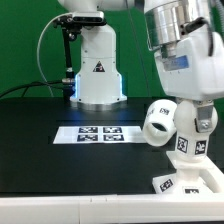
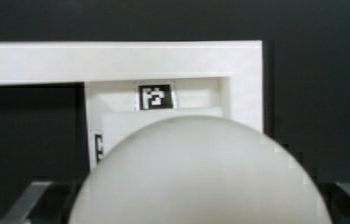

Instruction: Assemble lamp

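Observation:
In the wrist view my gripper (image 2: 190, 206) is shut on the lamp's round white bulb (image 2: 190, 165), which fills the space between the two dark fingers (image 2: 40, 205). Beyond the bulb is the white angular base block (image 2: 119, 60) with a square tag on an inner face. In the exterior view the gripper (image 1: 186, 132) holds the bulb (image 1: 184, 147) on the base block (image 1: 190, 185) at the front of the exterior view's right. The tapered shade (image 1: 155, 122), also tagged, sits just beside the gripper toward the exterior view's left.
The marker board (image 1: 98, 133) lies flat on the black table toward the back middle. The arm's white pedestal (image 1: 98, 75) stands behind it, before a green backdrop. A white frame on the table runs along the bottom.

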{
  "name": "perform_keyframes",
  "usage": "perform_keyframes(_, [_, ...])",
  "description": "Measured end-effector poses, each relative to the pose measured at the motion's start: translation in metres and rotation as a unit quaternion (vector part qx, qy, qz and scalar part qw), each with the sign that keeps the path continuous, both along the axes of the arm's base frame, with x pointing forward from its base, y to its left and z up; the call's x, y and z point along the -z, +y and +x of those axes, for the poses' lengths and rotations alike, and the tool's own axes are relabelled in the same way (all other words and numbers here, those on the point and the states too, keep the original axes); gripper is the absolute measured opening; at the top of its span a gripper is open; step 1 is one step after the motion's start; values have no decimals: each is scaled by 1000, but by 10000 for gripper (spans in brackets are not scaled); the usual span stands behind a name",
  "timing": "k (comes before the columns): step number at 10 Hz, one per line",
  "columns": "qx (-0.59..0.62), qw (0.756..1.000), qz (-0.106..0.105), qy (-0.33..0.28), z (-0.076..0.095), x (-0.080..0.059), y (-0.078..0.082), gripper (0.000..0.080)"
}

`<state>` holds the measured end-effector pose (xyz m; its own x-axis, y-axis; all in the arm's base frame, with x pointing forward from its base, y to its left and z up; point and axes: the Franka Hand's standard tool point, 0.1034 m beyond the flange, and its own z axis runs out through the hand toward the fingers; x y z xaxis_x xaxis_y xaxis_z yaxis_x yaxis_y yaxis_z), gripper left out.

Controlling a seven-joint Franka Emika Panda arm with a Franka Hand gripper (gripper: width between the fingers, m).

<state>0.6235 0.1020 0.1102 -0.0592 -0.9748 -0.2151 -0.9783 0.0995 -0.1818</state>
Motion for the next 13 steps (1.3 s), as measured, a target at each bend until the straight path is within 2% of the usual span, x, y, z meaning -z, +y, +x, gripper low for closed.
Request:
perform_keyframes(2, [-27,1000,-5,-5,0,0,1,576])
perform_keyframes(3, [-82,996,-16,-8,-2,1,0,649])
perform_keyframes(4, [-193,981,-29,-13,-3,1,-1,688])
perform_keyframes(5, [-278,960,-32,-19,-1,-1,-1,696])
perform_keyframes(6, [-324,946,-30,-18,0,-1,2,696])
perform_keyframes(7, [-346,937,-41,-33,1,-1,2,699])
perform_keyframes(10, [-431,899,-54,-52,0,1,0,699])
perform_keyframes(11, [-470,879,-61,-61,0,1,0,699])
perform_keyframes(12, [-563,818,-92,-70,1,-2,-4,699])
perform_keyframes(13, [-627,767,-115,-74,2,-4,-5,699])
